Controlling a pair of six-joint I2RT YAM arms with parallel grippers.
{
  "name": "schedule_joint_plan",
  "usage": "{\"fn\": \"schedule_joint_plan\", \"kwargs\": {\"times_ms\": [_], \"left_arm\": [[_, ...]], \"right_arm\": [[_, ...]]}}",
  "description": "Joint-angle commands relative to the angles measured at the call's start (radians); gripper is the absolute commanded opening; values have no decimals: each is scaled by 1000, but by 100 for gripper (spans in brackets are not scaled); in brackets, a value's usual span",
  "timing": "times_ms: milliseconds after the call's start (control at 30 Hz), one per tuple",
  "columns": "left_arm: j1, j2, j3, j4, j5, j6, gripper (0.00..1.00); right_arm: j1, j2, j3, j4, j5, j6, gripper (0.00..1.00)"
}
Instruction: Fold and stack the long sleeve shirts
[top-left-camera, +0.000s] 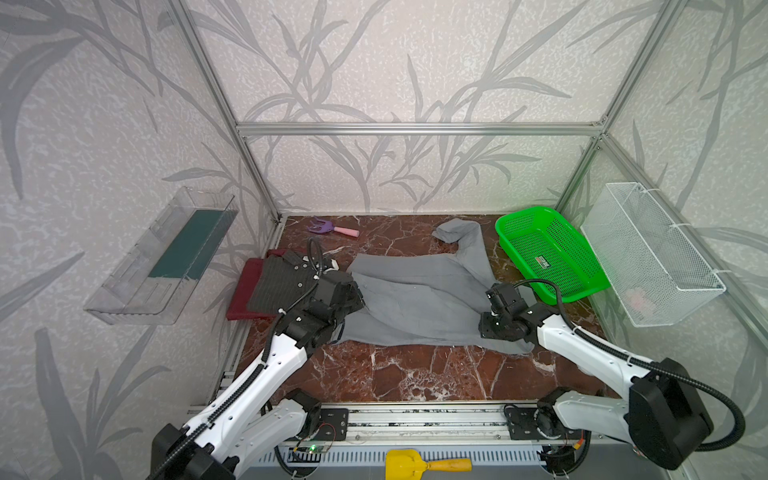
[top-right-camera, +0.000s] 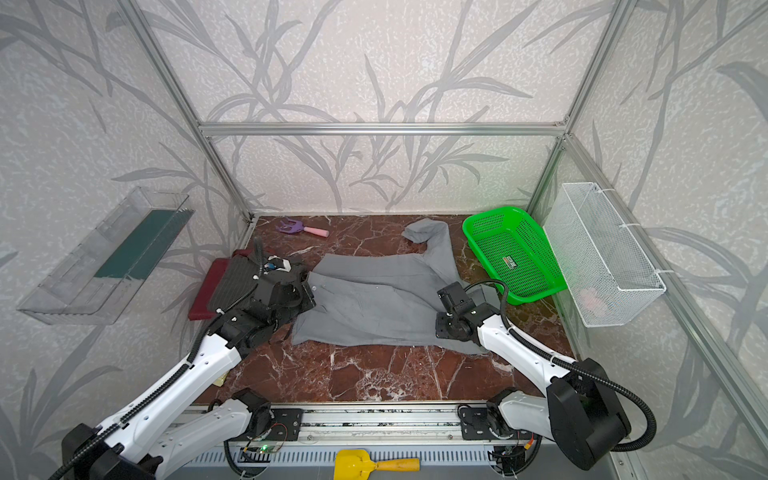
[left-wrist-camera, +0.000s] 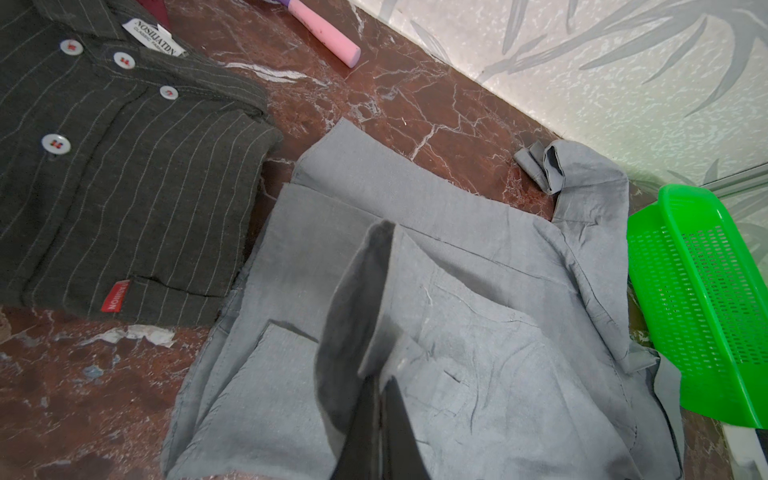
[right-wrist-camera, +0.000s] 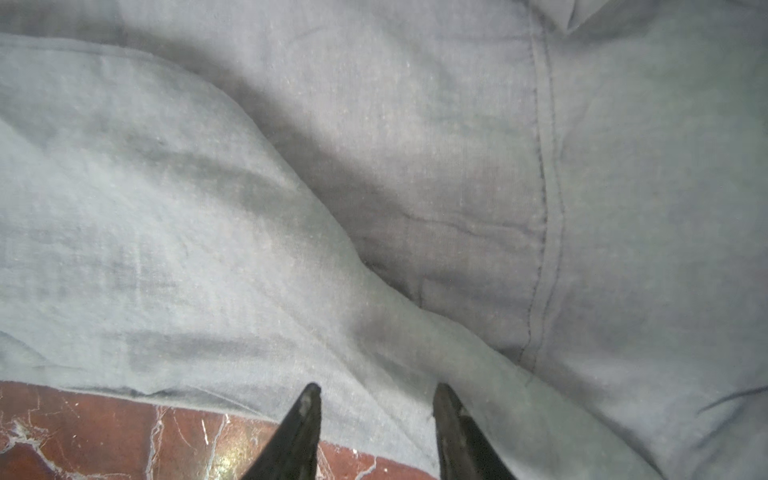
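The light grey shirt (top-left-camera: 415, 299) is lying spread over the worktop (top-left-camera: 415, 374), just beside the green basket (top-left-camera: 525, 212). One sleeve (top-left-camera: 465, 237) is trailing along the basket's side toward the back wall. The left hand (left-wrist-camera: 381, 384) is gripping the shirt at the edge farthest from the basket, its fingers pressed together on a flap of grey cloth that is standing up from the pinch. The right hand (right-wrist-camera: 376, 395) is hovering over the shirt's basket-side edge, fingers partly apart and holding nothing.

This looks like the start of a fold. To do it well, the right hand should be closing on the hem only, not scooping up the layer beneath. Both hands should then be lifting level and keeping the cloth taut between them. The loose sleeve probably needs laying in first, or it will drag against the basket.

Farther from the basket, past the grey shirt, the folded pinstriped shirt (top-left-camera: 282, 286) is resting on the maroon shirt (top-left-camera: 245, 291). The raised flap should stay clear of that stack.

The left wrist view is showing the pinch itself, hidden under the arm in both top views, and the pinstriped shirt's buttons. The right wrist view is showing the gap between the fingers and a stitched seam. Only the top views are showing the maroon shirt's extent.
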Motion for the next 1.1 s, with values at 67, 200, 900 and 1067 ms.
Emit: {"fn": "schedule_joint_plan", "kwargs": {"times_ms": [67,200,900,1067], "left_arm": [[3,-44,-63,-89,-16,-36,0],[3,-44,-98,-102,-18,-38,0],[63,68,-259,30,-43,43,0],[84,135,-218,90,-12,45,0]], "right_arm": [[-9,12,28,-39,13,-42,45],[-10,18,45,-53,15,-64,45],[-19,81,141,-139,29,-175,46],[-18,88,198,-197,-24,-209,46]]}}
